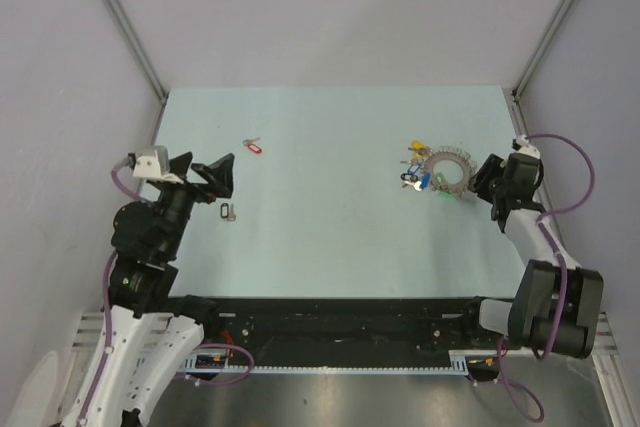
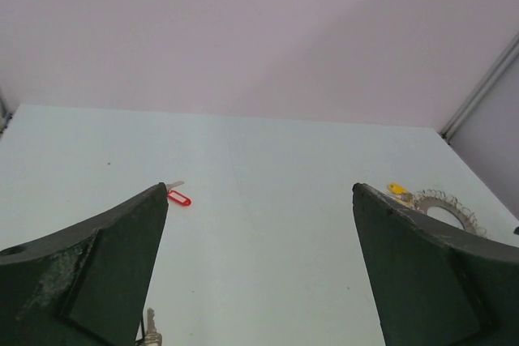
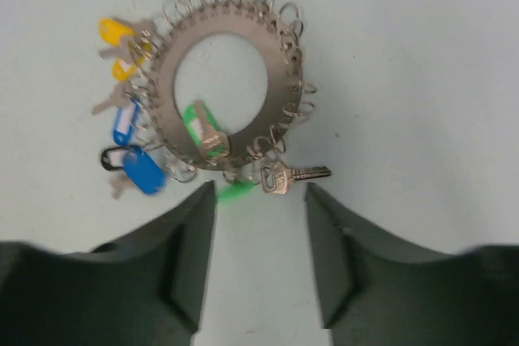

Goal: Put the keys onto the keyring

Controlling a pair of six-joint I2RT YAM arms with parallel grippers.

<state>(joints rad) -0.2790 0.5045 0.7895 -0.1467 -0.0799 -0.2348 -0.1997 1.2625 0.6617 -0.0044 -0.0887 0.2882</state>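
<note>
The keyring (image 3: 219,18), a wide silvery hoop edged with small wire loops, lies flat on the table at the right (image 1: 447,169). Yellow (image 3: 113,30) and blue (image 3: 144,171) tagged keys hang at its left. A green-tagged key (image 3: 200,131) lies across its lower rim, and a second green-tagged key (image 3: 285,176) sits at its near edge. My right gripper (image 3: 261,194) is open and empty, just short of the hoop. A red-tagged key (image 1: 252,146) and a black-tagged key (image 1: 230,212) lie at the left. My left gripper (image 1: 203,171) is open and empty above them.
Pale walls and metal corner posts (image 1: 120,22) enclose the light green table (image 1: 330,237). In the left wrist view the red tag (image 2: 179,198) lies by the left finger (image 2: 89,265), and the hoop (image 2: 446,200) shows behind the right finger.
</note>
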